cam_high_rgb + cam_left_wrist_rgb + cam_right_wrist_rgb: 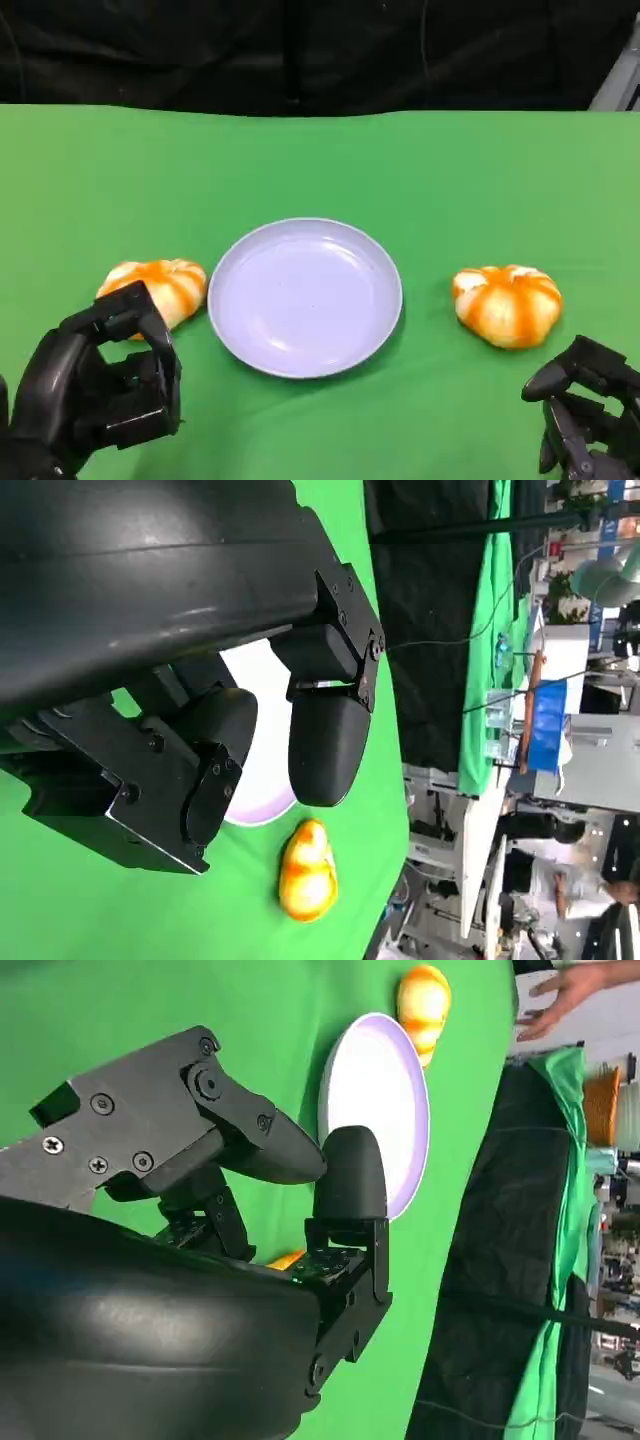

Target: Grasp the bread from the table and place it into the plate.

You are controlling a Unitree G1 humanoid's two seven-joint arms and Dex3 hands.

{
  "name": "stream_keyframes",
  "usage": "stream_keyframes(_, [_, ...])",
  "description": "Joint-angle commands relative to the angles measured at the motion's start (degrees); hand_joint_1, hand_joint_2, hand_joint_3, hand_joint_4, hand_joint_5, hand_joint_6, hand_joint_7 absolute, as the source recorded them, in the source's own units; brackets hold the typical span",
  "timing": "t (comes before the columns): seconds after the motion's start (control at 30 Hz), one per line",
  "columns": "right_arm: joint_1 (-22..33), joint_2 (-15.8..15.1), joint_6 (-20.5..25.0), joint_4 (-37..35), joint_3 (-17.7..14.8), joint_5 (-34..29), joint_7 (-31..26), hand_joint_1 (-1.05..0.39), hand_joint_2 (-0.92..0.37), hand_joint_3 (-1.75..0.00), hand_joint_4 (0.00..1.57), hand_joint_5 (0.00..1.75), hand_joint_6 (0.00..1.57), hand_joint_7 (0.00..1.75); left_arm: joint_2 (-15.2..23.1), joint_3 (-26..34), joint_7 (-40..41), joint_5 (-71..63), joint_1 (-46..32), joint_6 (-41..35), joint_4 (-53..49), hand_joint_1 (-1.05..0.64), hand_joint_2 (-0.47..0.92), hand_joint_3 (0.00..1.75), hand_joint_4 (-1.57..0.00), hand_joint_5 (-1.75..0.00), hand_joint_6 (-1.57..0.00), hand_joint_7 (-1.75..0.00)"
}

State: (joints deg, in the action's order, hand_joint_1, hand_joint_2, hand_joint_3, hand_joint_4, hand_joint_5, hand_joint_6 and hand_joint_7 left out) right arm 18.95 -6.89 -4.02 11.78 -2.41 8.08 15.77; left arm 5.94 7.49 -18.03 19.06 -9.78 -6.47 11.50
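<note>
While neither bread roll has yet been lifted, task judged at its very start: both grasps and both placements left to do. Left bread roll point(160, 289) on the green tabletop point(420, 170), just beside the left rim of the plate point(305, 297), partly behind the left hand point(105, 385). Right bread roll point(508, 304) on the tabletop to the right of the plate, apart from its rim, just beyond the right hand point(585, 415). Both rolls round and domed, glossy, with orange-brown stripes over pale cream segments, pumpkin-like; likely soft or lightly yielding, though not certain from here. Plate pale lilac, shallow, round, with nothing in it, midway between the rolls. Left hand low at the near left, fingers curled partway and apart, holding nothing, close to the left roll; contact not clear. Right hand at the near right corner, fingers loosely bent and apart, holding nothing, short of the right roll. Black backdrop beyond the far edge of the tabletop.
</note>
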Motion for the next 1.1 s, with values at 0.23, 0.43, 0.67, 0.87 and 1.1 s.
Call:
stream_keyframes(0.23, [0.6, -0.5, 0.0, 1.1, 0.0, -0.4, -0.8, -0.09, -0.71, -0.99, 0.72, 1.75, 0.60, 1.63, -0.6, 0.6, 2.3, -2.6, -0.1, 4.8, 0.1, 0.30, 0.59, 1.60, -1.13, -1.75, -0.76, -1.75])
stream_keyframes(0.43, [0.7, -0.5, 0.2, 1.8, 0.6, -0.5, -1.0, -0.08, -0.72, -1.00, 0.72, 1.75, 0.60, 1.63, 0.9, 1.9, 3.2, -4.4, 1.3, 5.8, 1.9, 0.27, 0.55, 1.53, -0.98, -1.75, -0.69, -1.75])
stream_keyframes(0.67, [0.5, -0.7, 0.5, 1.6, 0.8, -0.6, -1.1, -0.09, -0.71, -1.00, 0.72, 1.75, 0.59, 1.63, 3.4, 2.7, 1.6, -5.4, 3.8, 7.5, 2.5, 0.20, 0.41, 1.49, -0.66, -1.67, -0.55, -1.61])
stream_keyframes(0.87, [0.6, -0.7, 0.5, 2.0, 1.3, -1.3, -1.3, -0.09, -0.71, -1.00, 0.72, 1.75, 0.60, 1.63, 13.9, 3.4, -4.0, -12.5, 9.9, 18.0, -2.9, -0.18, 0.26, 1.22, -0.43, -1.23, -0.50, -1.02])
stream_keyframes(1.1, [0.7, -0.5, 1.4, 2.8, 1.5, -2.1, -1.6, -0.10, -0.70, -0.99, 0.72, 1.75, 0.61, 1.62, 25.8, 2.3, -6.3, -24.5, 14.5, 28.8, -6.6, -0.50, 0.77, 0.19, -0.50, -0.71, -0.74, -0.34])
